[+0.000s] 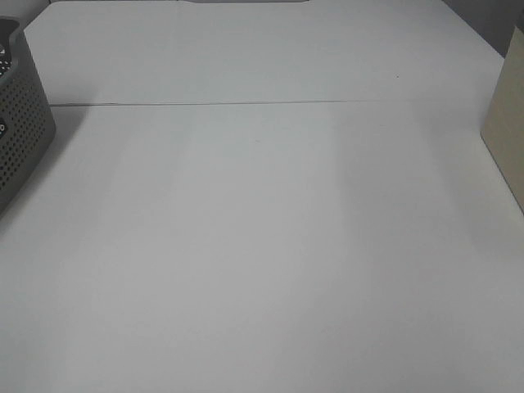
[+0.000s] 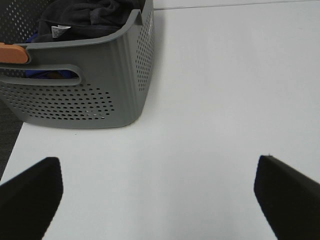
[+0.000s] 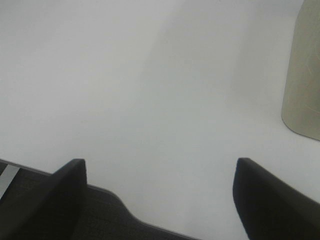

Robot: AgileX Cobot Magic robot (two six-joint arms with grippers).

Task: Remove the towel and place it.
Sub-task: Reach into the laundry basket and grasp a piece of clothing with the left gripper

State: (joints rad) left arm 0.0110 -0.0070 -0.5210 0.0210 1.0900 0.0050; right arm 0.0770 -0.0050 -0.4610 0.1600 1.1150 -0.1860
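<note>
- Because the towel (image 2: 90, 17) lies bunched inside the basket (image 2: 100, 95), with a white label showing among its folds, I judge that no part of the task is done yet. It is heaped close to the rim, which should make a grab from above easy.
- The basket stands at the left edge of the desk (image 1: 262, 246), so the wide bare middle looks like the place to lay the towel.
- Something blue shows through the handle slot, and an orange piece (image 2: 12, 52) sits on the rim. I cannot quite tell what either is.
- My left claw (image 2: 157, 195) hangs wide and empty, well above the desk. It points toward the basket's corner, well short of it.
- My right claw (image 3: 162, 200) is wide and empty too, over the desk's near edge, with a beige object (image 3: 302, 75) on the desk's right side.
</note>
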